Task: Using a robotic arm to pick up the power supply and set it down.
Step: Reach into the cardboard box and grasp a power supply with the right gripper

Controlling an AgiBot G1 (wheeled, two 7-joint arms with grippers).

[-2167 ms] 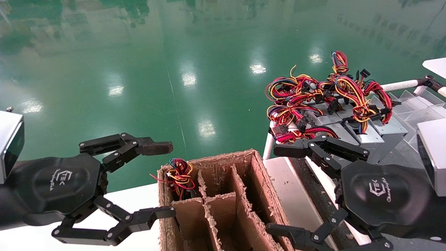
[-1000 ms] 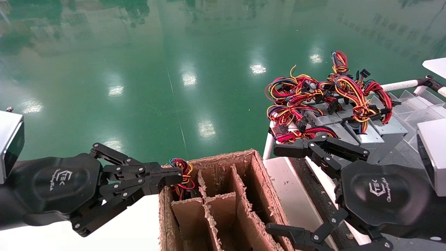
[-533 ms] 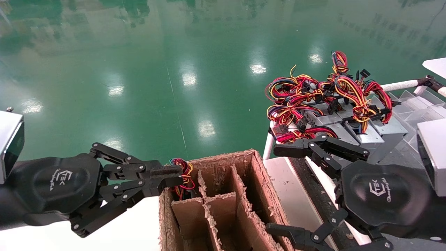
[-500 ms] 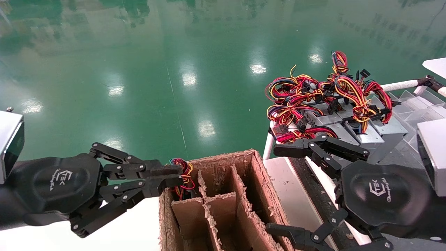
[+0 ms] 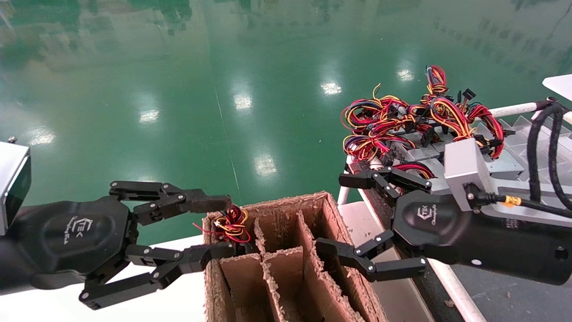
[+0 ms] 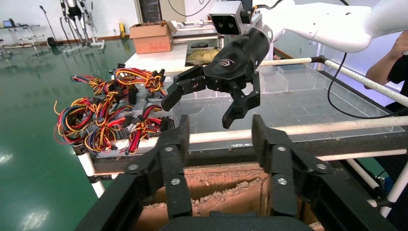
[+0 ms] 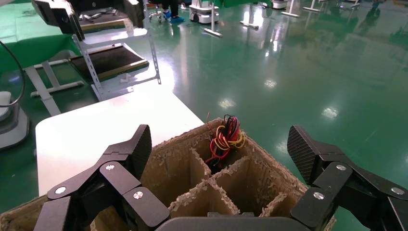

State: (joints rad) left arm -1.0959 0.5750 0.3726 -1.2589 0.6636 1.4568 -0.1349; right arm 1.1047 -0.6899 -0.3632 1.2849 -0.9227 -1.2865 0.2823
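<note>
Several grey power supplies with red, yellow and black wires lie piled on the rack at the right, also seen in the left wrist view. A wire bundle sticks out of the far-left cell of the cardboard box; in the right wrist view the bundle shows but its case is hidden. The robotic arm holds my right gripper open and empty over the box's right side. My left gripper stands open at the box's left rim, its fingers either side of the bundle.
The box has cardboard dividers forming several cells and stands on a white table. A white tube rail and clear plastic trays edge the rack. A person stands beside the rack. Green floor lies beyond.
My left gripper, shut beside the bundle a moment ago, has opened. My right arm has swung left from the rack side to over the box's right edge.
</note>
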